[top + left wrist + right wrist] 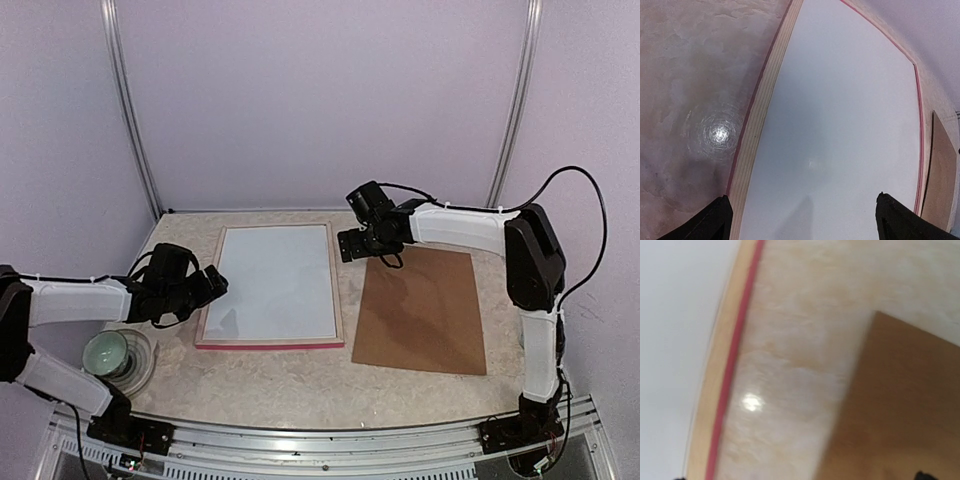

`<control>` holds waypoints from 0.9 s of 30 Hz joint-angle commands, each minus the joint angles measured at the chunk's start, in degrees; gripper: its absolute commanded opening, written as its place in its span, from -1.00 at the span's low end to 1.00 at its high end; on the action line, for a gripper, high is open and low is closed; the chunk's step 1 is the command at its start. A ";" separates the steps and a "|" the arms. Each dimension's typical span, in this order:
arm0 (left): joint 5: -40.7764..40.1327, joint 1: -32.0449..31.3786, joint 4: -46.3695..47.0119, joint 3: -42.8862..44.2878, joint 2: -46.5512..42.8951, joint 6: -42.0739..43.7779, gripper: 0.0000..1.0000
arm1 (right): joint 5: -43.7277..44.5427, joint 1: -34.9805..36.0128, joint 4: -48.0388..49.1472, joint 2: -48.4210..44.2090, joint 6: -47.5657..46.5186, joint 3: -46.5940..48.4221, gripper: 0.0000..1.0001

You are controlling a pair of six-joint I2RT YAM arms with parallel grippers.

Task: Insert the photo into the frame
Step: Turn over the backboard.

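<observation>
1. We see a counter [300,372] with a glossy, marbled beige top. A ceiling light shows on it as a bright spot in both wrist views.
2. Plain pale lilac wall panels [320,100] close the space on the left, far and right sides. Two slim metal posts [130,110] rise at the far corners, and an aluminium rail [330,440] runs along the near edge by the arm bases.
3. The frame [268,343] lies flat on the counter, left of centre, long sides running near to far. Its pale wood-coloured rim faces up, with the pink-red moulding showing along the outer edge.
4. A white sheet [272,280] fills the frame's opening. We cannot tell whether it is the back of the photo, as no printed side shows in any view.
5. A brown backing board [420,310] lies flat just right of the frame, with a strip of bare counter between them.
6. At the near left, a pale green cup [105,352] sits on a clear glass dish [143,368], beside the left arm.
7. The left end effector [215,282] hangs over the frame's left rail, its fingers spread wide, with nothing between them.
8. The right end effector [345,245] hovers over the strip between the frame's far right corner and the board. Its fingers are also fully apart and it grips nothing.
9. A black cable [595,220] loops out from the right arm towards the right wall.
</observation>
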 commanded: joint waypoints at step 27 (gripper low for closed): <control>-1.30 -1.28 2.15 1.32 0.26 -0.18 0.98 | 6.77 5.77 -4.95 15.33 -4.21 13.78 0.98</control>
